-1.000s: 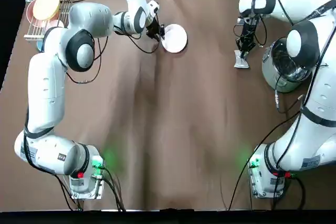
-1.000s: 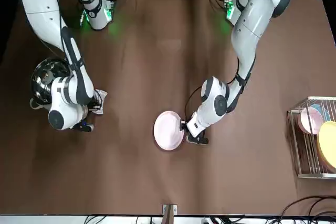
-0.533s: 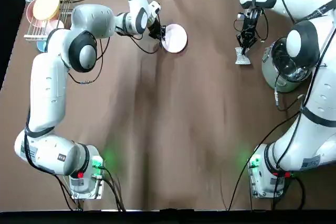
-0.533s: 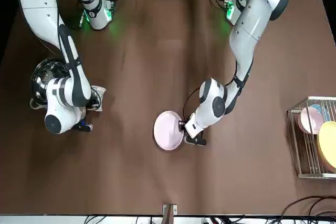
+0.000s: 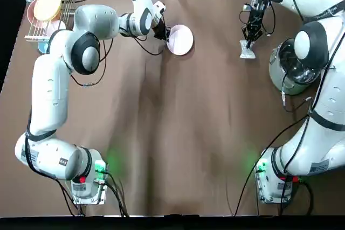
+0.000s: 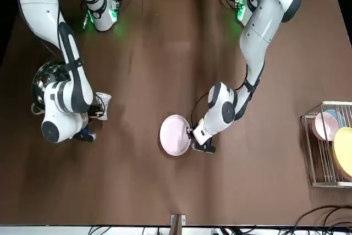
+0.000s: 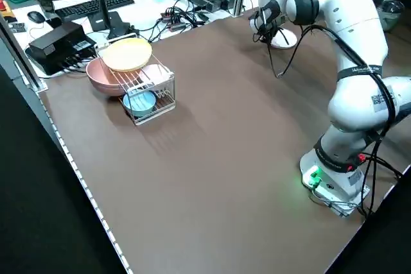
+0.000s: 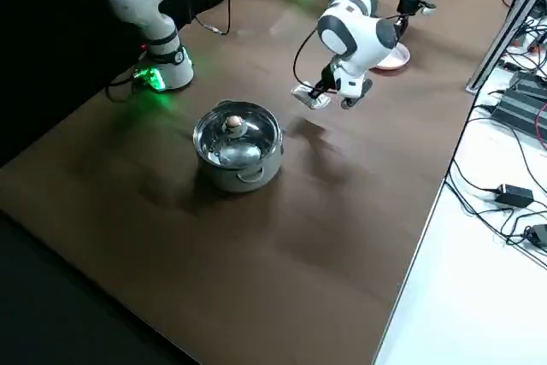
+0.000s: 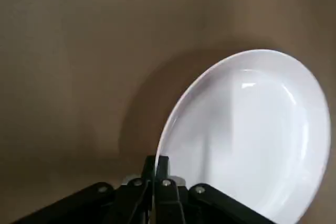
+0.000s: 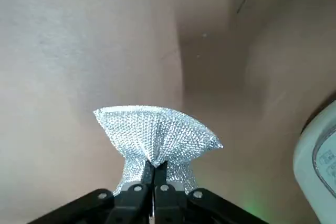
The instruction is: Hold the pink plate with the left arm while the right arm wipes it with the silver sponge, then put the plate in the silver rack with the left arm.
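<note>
The rack [image 7: 168, 80] is standing at the far left corner of the bench [image 5: 205, 149], close to the far edge. It's holding the yellow plate [image 7: 127, 54], a pink dish [image 5: 31, 12], a light pink dish [image 7: 155, 74] & a blue bowl [image 7: 139, 102]; the yellow one is lying uppermost in the top view.

The pot [image 8: 239, 146] is sitting near the bench's right edge w/ its glass lid [image 8: 224, 151] on, knob up. Can't tell what's inside.

L gripper [image 9: 155, 165] is out near the far edge, L of bench center, its fingers closing on the rim of the pink plate [image 9: 247, 135]. The plate is sticking out to the R of the gripper, tilted, above the bench w/ its shadow falling on the cloth. Bare bench is lying between plate & rack, the L arm reaching over part of it.

R gripper [image 10: 156, 167] is hanging over the far R part of the bench, just beyond the pot, its fingers pinching the sponge [image 10: 157, 135] at the middle so both ends are fanning out. Sponge & plate are well apart, w/ open bench between them; they aren't touching. The sponge is nearer the pot than the plate is.
</note>
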`<act>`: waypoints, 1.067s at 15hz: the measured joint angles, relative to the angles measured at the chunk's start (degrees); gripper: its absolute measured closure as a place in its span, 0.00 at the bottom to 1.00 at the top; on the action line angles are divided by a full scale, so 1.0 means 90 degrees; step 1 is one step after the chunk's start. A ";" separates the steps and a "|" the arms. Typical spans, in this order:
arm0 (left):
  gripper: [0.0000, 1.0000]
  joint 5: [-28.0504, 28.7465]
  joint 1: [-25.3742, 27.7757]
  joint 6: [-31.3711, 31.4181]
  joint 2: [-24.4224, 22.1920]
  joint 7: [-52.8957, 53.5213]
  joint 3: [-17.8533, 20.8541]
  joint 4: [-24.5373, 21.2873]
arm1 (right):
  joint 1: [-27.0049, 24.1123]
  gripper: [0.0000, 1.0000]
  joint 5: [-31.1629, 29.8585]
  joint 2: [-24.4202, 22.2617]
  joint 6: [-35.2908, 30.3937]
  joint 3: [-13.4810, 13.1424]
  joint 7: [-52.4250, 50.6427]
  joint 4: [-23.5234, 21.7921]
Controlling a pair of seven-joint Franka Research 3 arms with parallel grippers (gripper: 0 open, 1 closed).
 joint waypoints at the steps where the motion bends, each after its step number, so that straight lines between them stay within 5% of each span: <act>1: 0.97 0.0000 -0.0001 0.0000 0.0002 0.0000 0.0000 0.0001 | 0.0025 0.98 0.0011 -0.0074 -0.0019 0.0017 0.0007 0.0066; 16: 0.97 0.0334 -0.0372 -0.0511 0.0003 -0.0245 0.0158 0.0250 | 0.0201 0.98 0.0526 -0.0298 0.0003 0.0041 0.0011 0.0476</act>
